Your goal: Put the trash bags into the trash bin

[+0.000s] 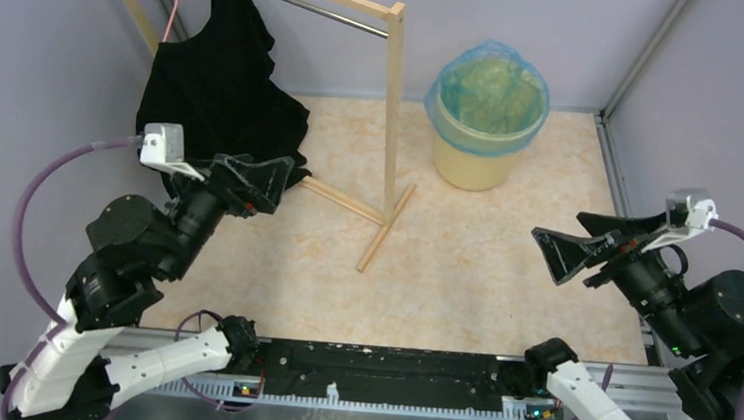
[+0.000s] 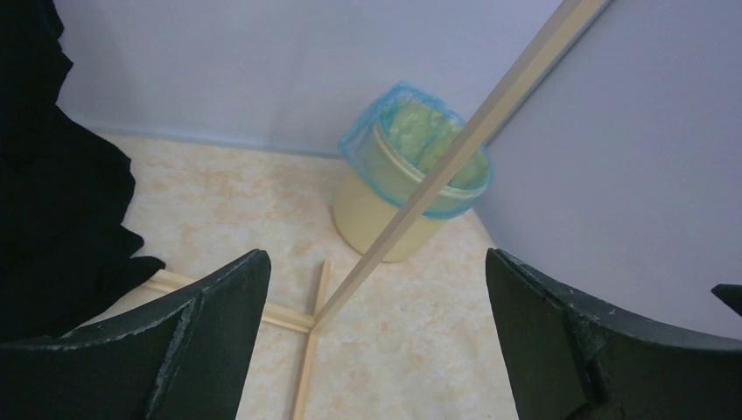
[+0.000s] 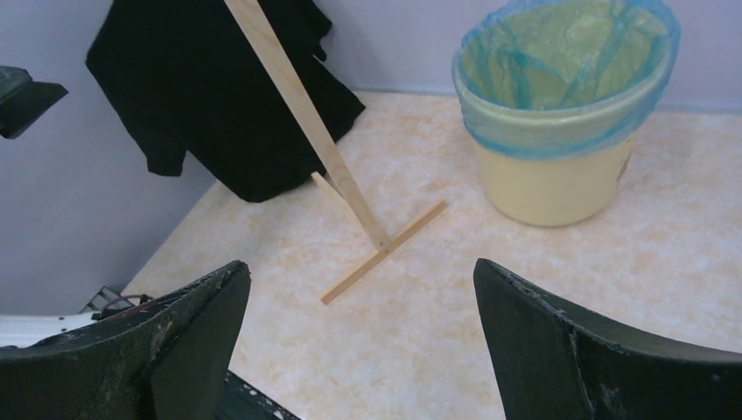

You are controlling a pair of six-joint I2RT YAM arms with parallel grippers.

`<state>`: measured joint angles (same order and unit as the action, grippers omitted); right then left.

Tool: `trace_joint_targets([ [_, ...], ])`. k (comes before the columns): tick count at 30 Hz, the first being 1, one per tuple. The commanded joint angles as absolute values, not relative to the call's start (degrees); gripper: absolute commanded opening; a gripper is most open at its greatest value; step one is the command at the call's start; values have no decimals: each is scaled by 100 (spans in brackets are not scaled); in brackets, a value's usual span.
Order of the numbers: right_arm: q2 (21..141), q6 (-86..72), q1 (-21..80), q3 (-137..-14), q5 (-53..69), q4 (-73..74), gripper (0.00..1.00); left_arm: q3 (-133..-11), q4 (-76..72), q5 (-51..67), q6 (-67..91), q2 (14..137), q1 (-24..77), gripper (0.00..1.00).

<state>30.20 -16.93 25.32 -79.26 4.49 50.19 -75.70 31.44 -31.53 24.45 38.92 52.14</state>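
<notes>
Wooden rack point(image 1: 392, 111) just beside trash bin point(image 1: 467, 167)

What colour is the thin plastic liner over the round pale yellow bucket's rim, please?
The liner is translucent blue, clearest in the right wrist view.

Pale lilac-grey walls point(image 1: 522, 41) close me in at the back and on both sides; the light on them is soft and even. The floor point(image 1: 483, 279) ahead of me is a beige marbled sheet; a wooden rack point(image 1: 393, 101) stands left of the middle, its upright rising from a crossed foot point(image 1: 387, 221); a black garment point(image 1: 219, 88) hangs from it on a pink hanger point(image 1: 173, 16), its lower edge reaching the floor; a metal strip point(image 1: 646, 51) runs up the right back corner.
</notes>
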Motion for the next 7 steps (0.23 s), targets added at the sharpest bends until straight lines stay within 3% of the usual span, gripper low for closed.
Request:
trace_joint_targets([
  [1, 2902, -1711, 2514, -8183, 599, 4836, 99, -7783, 3126, -2859, 2749, 3853, 5205, 99],
  [7, 2537, -1909, 2513, -8172, 765, 4481, 99, -7908, 3381, -2631, 2978, 3946, 5203, 99],
])
